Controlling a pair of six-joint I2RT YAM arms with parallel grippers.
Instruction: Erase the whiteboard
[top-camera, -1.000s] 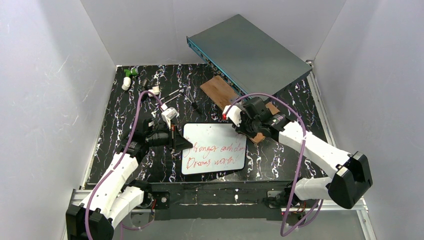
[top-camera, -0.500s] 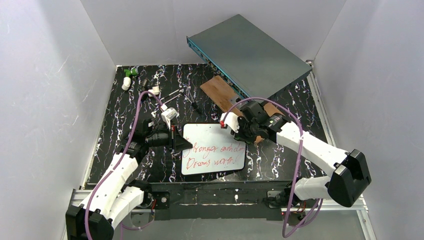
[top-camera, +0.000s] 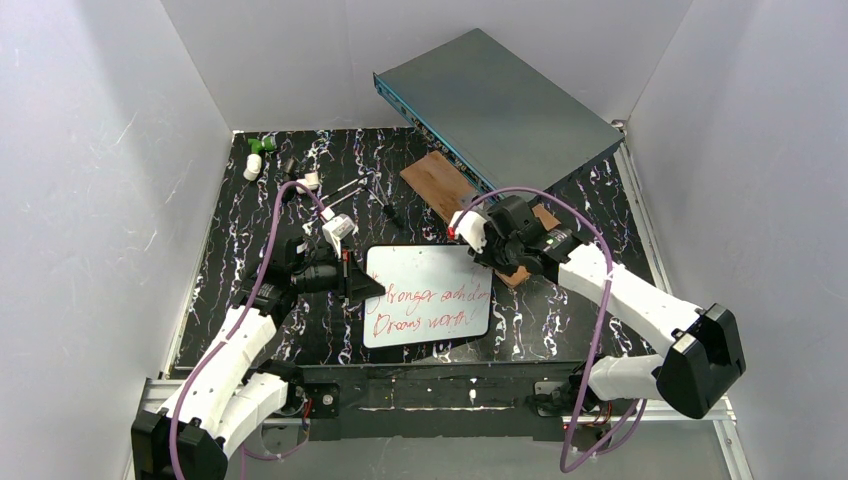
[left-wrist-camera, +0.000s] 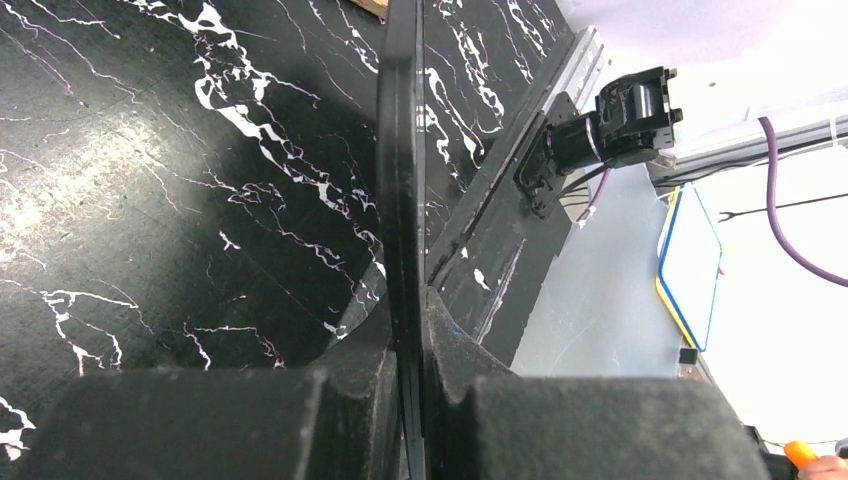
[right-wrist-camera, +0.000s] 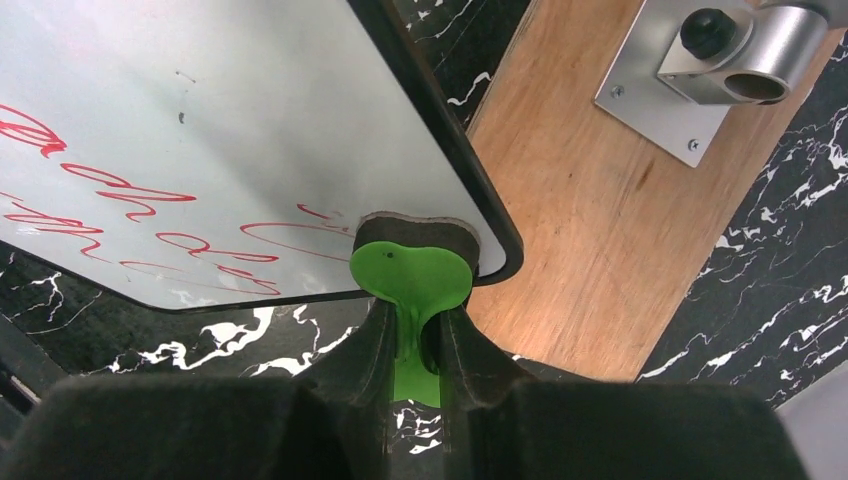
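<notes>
The whiteboard (top-camera: 425, 300) is held up in the air near the table's front edge, with two lines of red handwriting across its lower half. My left gripper (top-camera: 366, 288) is shut on its left edge; in the left wrist view the board's black rim (left-wrist-camera: 400, 180) runs edge-on between the jaws of the gripper (left-wrist-camera: 412, 335). My right gripper (top-camera: 481, 260) is shut on a green eraser (right-wrist-camera: 410, 272) whose dark felt pad rests on the board's far right corner (right-wrist-camera: 470, 215), beside the red letters. The board's white face (right-wrist-camera: 200, 120) fills the upper left of the right wrist view.
A brown wooden plank (top-camera: 440, 180) with a metal bracket (right-wrist-camera: 690, 70) lies just right of the board, under my right arm. A grey-teal metal box (top-camera: 500, 105) leans at the back right. Small caps (top-camera: 252, 168) and pens (top-camera: 385, 208) lie at the back left. White walls surround the table.
My right gripper moved a little toward the table's front over the board's upper right part with the eraser, then came back to the corner. The left arm and the board have not moved.
</notes>
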